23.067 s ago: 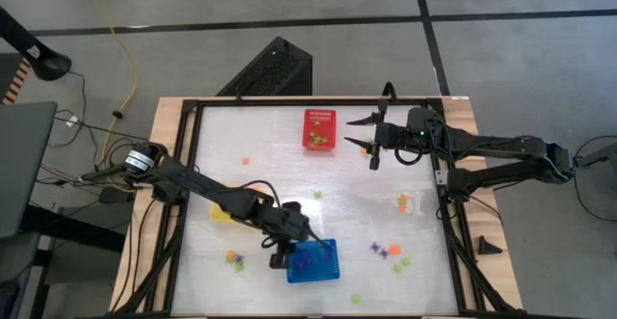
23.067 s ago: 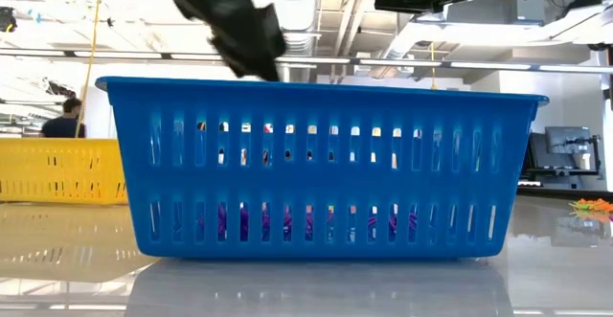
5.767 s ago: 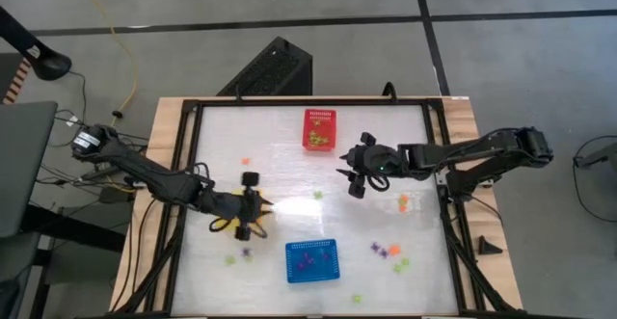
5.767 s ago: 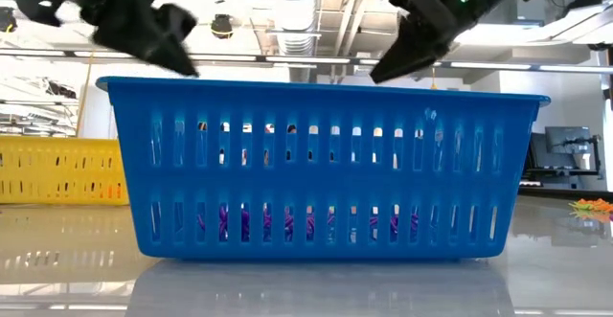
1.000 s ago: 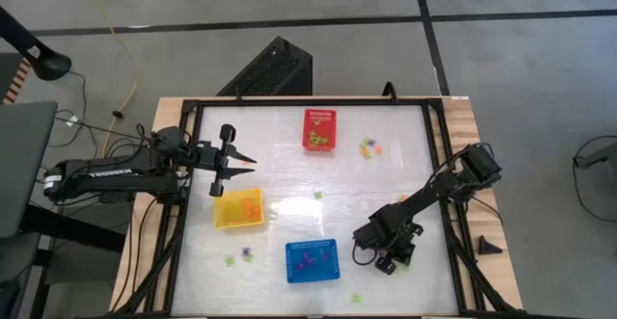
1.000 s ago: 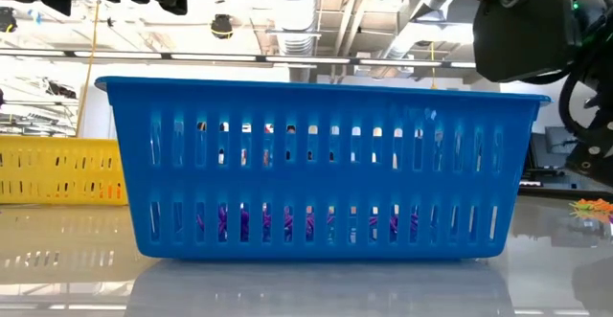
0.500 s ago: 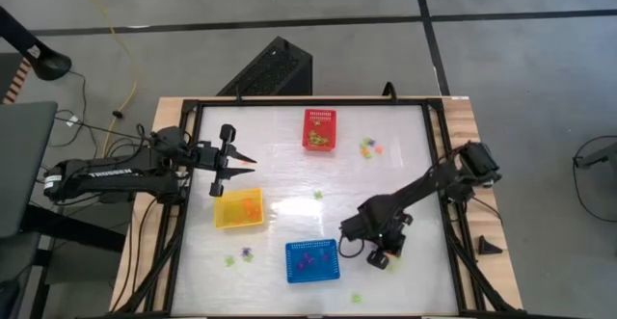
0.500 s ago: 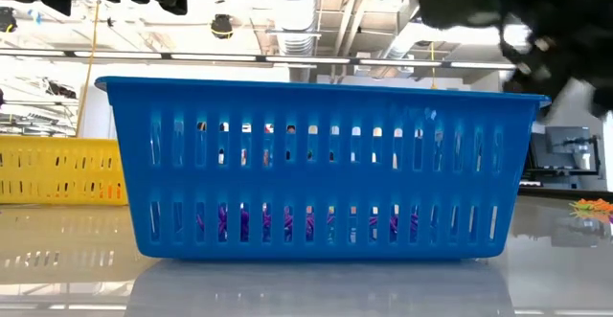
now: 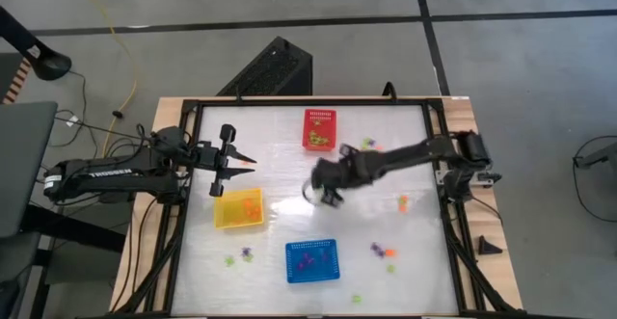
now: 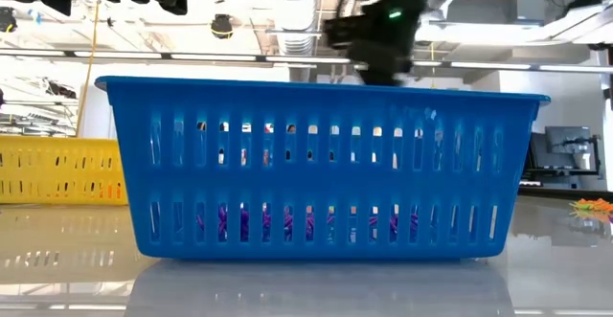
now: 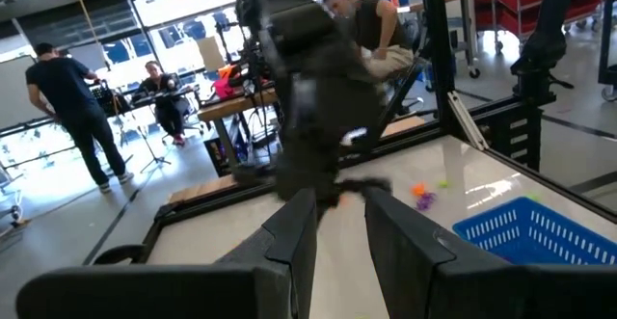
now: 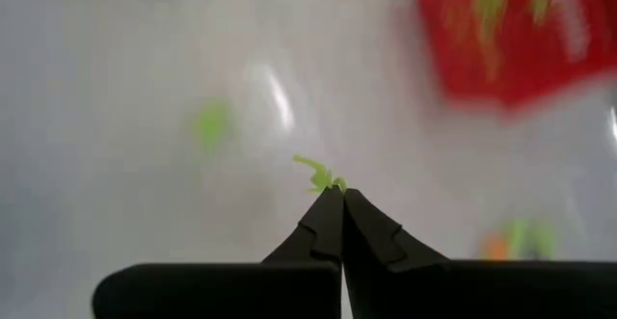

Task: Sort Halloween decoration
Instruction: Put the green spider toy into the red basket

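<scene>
Fingertips of my right gripper (image 12: 335, 196) are pinched shut on a light green trinket (image 12: 318, 173), its legs sticking out past the tips. I hang mid-table between the red basket (image 9: 320, 129) and blue basket. This looks like carrying; next I need the matching basket beneath me before letting go. My left gripper (image 9: 234, 159) waits half-open, empty.

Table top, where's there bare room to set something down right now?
The widest bare patch lies between the red basket and the table's left rail, behind the yellow basket. Another runs between the yellow and blue basket and the right gripper. It is crowded by the right rail, where trinkets lie scattered.
</scene>
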Available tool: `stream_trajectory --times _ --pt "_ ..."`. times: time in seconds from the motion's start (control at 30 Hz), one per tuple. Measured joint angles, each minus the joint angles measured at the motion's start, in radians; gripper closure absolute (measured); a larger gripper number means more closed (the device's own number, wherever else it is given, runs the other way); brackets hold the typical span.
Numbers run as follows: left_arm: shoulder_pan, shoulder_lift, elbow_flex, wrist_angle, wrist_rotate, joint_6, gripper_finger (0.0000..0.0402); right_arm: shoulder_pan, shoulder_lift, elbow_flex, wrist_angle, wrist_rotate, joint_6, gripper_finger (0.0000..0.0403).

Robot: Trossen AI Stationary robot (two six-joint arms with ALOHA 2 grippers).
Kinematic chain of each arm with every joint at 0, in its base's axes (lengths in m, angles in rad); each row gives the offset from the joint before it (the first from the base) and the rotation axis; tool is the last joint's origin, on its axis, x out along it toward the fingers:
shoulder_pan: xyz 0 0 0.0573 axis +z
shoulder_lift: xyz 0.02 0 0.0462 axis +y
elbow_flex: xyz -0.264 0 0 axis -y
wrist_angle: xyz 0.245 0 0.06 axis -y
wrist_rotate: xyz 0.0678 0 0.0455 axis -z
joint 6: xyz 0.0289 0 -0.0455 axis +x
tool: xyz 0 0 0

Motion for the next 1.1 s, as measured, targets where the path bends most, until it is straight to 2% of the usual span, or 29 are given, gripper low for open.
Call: stream_trajectory --times 0.17,0.33,0.47,0.6,0.73,0.83,1.0,1.1 --pt "0.0 0.0 0.0 0.0 0.0 0.0 0.0319 -0.174 0.009 0.0 0.237 0.02 -0.15 0.0373" --pt "0.0 0.0 0.0 -0.011 0.0 0.001 0.0319 -0.314 0.009 0.0 0.295 0.012 -0.162 0.0349" --pt "0.0 0.0 0.0 -0.018 0.0 0.005 0.0319 -0.376 0.009 0.0 0.32 -0.062 -0.18 0.0328" --pt "0.0 0.0 0.0 -0.018 0.0 0.008 0.0319 -0.392 0.008 0.0 0.344 -0.064 -0.202 0.0295" --pt "0.0 0.0 0.0 -0.021 0.0 0.002 0.0319 -0.377 -0.003 0.0 0.315 -0.101 -0.175 0.0266" --pt "0.0 0.0 0.0 -0.029 0.0 0.0 0.0319 -0.326 -0.014 0.0 0.249 -0.144 -0.124 0.0256" --pt "0.0 0.0 0.0 -0.055 0.0 -0.001 0.0319 -0.157 -0.056 -0.009 0.011 -0.162 -0.141 0.0259" --pt "0.0 0.0 0.0 -0.064 0.0 -0.023 0.0319 -0.056 -0.123 -0.061 -0.025 -0.143 -0.137 0.0265"
